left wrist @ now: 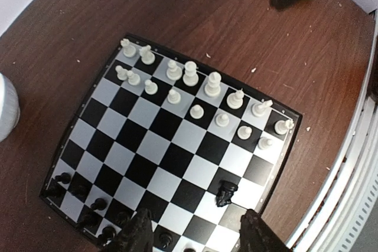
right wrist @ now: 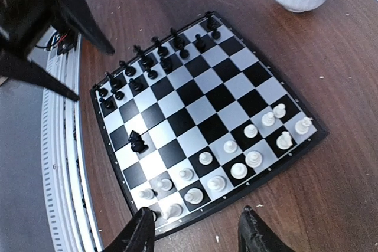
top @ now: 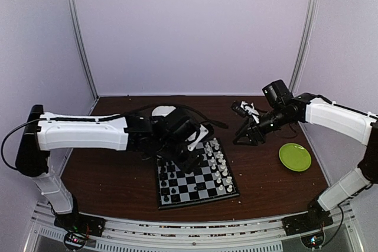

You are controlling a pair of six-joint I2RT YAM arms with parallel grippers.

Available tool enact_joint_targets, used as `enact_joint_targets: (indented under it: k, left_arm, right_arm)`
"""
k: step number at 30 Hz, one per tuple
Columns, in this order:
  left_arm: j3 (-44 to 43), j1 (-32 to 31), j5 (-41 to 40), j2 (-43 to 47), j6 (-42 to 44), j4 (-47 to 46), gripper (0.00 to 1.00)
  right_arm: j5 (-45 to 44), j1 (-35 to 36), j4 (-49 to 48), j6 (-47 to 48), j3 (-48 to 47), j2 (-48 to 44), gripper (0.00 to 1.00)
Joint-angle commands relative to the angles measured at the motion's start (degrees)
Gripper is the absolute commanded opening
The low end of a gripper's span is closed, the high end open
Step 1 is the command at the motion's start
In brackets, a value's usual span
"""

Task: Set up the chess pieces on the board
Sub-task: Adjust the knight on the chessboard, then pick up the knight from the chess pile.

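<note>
1. My left fingers [top: 190, 154] are hanging spread over the black end of the board [left wrist: 155, 146], with squares and a black piece showing between them. My right fingers [top: 243, 137] are hovering above the table [top: 106, 175] just past the board's white side. They are also parted and carrying nothing.

2. The board is lying flat on the table in front of my two bases. The white pieces [left wrist: 190, 75] are standing upright in two full rows along one edge. The black pieces [right wrist: 159, 57] are crowding the two rows along the opposite edge, under my left wrist.

3. One piece, which looks like a black knight [left wrist: 226, 193], is standing alone in the open squares. It is sitting apart from its own rows, close to the side of the board that faces my bases, and just ahead of my left fingers in the left wrist view.

4. As I am judging it, white is finished and I am closing out the black side, with this stray as the piece in hand. The black men are blending into the dark squares, so I am not able to tell which home square is lying vacant.

5. The next move is calling for my left fingers to be lowering around the knight, closing lightly so it is not tipping, and lifting it clear. I would then be carrying it to the gap in black's rows without brushing its neighbours. My right fingers would be keeping out of the way.
</note>
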State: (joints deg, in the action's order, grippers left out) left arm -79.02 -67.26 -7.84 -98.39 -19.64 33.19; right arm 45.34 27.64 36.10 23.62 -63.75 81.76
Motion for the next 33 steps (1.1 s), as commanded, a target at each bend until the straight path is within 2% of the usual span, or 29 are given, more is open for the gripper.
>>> enact_joint_targets:
  k: [1,4,7,14,21,33]
  left_arm:
    - [7.6,4.0,0.2,8.8,-0.2,-3.4,0.52]
    - [15.7,8.7,-0.4,18.1,-3.6,-9.5,0.52]
    - [22.3,12.6,-1.7,25.9,-6.5,-14.2,0.56]
    - [27.5,15.7,-3.4,31.4,-8.2,-15.8,0.57]
    - [29.6,15.8,-2.9,32.2,-8.7,-17.3,0.57]
    - [30.8,15.8,-2.6,32.2,-9.1,-18.1,0.57]
  right_arm:
    - [-1.2,4.9,7.6,9.7,-4.1,3.8,0.49]
    - [-7.3,11.3,7.8,12.9,-5.1,6.5,0.49]
    - [-12.5,17.6,7.0,13.4,-6.3,9.0,0.48]
    - [-21.5,28.0,5.9,13.9,-8.3,15.9,0.48]
    - [-27.8,31.2,6.0,11.7,-11.6,21.4,0.49]
    - [-28.8,33.3,6.9,12.4,-13.4,25.3,0.43]
